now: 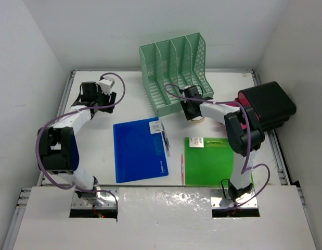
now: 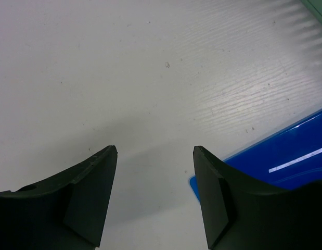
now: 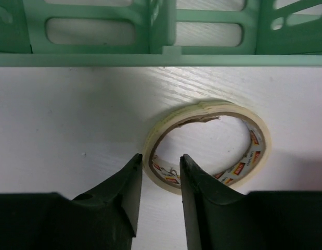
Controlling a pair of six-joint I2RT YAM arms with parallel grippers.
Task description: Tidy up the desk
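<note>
White walls are closing in on three sides of the white counter (image 1: 98,140), which is stretching from the arm bases to the far wall and carrying everything. A mint-green file rack (image 1: 174,67) is standing at the far middle, a blue folder (image 1: 137,153) is lying flat near the centre, a green folder (image 1: 207,161) is lying just to its right, and a black case (image 1: 267,104) is sitting at the right edge. A roll of tape (image 3: 259,143) is lying flat just in front of the rack.

The step in hand looks to be picking up that roll. The right tool (image 3: 159,159) is sitting low over it with its jaws drawn to a narrow gap, one finger outside the ring, the other inside, and the roll's near-left wall between them. It is not gripping anything as far as I can judge (whether a pad is touching the tape I cannot tell). The next move is calling for a last squeeze on that thin wall, then a straight lift clear of the rack's front lip.

The left tool (image 2: 154,151) is hanging wide open and empty over bare counter, with a corner of the blue folder just beside its right finger.

Writing is scarce — the tape's inner core is showing small red printed marks, likely a brand, too blurred to read. White stickers are sitting on both folders, their print too small to make out.
</note>
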